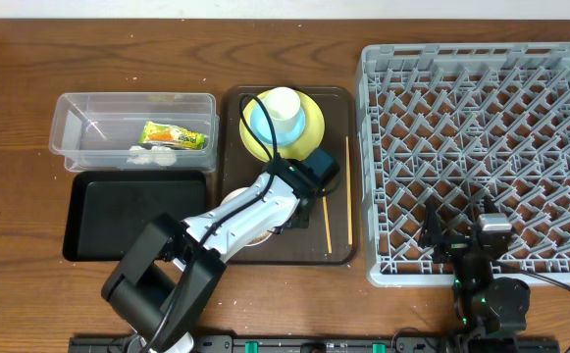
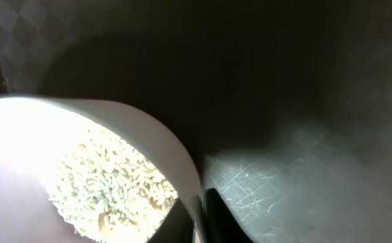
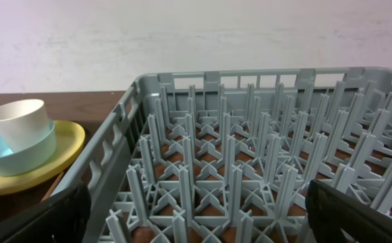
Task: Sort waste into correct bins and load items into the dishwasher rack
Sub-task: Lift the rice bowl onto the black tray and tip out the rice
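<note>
Right up close in the left wrist view, the rim of the white bowl [image 2: 152, 131] is seen, with a heap of rice [image 2: 108, 189] lit up inside it. That rim is pinched by the left end effector [image 2: 201, 226], which is clenched tight, and one dark finger [image 2: 217, 217] can be made out just outside the bowl wall.

From overhead, going left to right: the clear tub [image 1: 69, 118] is parked at the far left of the desk [image 1: 20, 196], and the snack wrapper [image 1: 175, 134] and the crumpled tissue [image 1: 152, 155] are found inside it. The black tray [image 1: 137, 211] is set just in front of the tub. Next, the brown serving tray [image 1: 338, 240] is loaded with the yellow plate [image 1: 309, 132] at its far end, the blue bowl [image 1: 258, 123] stacked on the plate and the white cup [image 1: 283, 110] sat in the bowl. The white bowl is at the near end, mostly covered by the left arm. The chopsticks [image 1: 348, 196] are laid along the tray's right side, apart from each other.

The dishwasher rack [image 1: 368, 147] is placed at the far right. The right end effector [image 3: 202, 229] is held over its near edge, spread wide and released, with nothing gripped.
</note>
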`<act>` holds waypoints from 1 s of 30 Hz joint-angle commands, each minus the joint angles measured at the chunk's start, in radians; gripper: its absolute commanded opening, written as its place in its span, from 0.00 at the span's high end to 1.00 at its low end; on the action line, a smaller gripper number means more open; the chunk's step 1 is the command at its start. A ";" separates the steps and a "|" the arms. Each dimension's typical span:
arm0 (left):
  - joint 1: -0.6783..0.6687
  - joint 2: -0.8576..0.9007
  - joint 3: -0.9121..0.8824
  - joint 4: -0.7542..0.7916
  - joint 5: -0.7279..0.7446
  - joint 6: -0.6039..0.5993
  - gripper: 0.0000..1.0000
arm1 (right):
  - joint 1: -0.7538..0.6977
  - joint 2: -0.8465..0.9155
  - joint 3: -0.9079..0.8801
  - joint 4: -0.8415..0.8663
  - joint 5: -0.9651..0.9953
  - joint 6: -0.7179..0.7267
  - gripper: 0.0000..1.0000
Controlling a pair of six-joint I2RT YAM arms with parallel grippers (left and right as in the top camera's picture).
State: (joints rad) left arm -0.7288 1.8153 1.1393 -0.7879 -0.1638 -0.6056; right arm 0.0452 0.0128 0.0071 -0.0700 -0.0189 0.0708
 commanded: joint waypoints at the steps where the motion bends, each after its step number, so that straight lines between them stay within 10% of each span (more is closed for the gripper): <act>1: -0.001 0.003 0.000 -0.016 -0.015 0.011 0.94 | -0.013 0.000 -0.002 -0.004 0.000 -0.008 0.01; 16: 0.034 -0.319 0.049 -0.128 -0.002 0.082 0.94 | -0.013 0.000 -0.002 -0.004 0.000 -0.008 0.01; 30: 0.537 -0.446 0.045 -0.187 0.332 0.259 0.94 | -0.013 0.000 -0.002 -0.004 0.000 -0.008 0.01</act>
State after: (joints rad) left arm -0.2855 1.3708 1.1656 -0.9668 0.0525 -0.4267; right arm 0.0452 0.0128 0.0067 -0.0704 -0.0189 0.0708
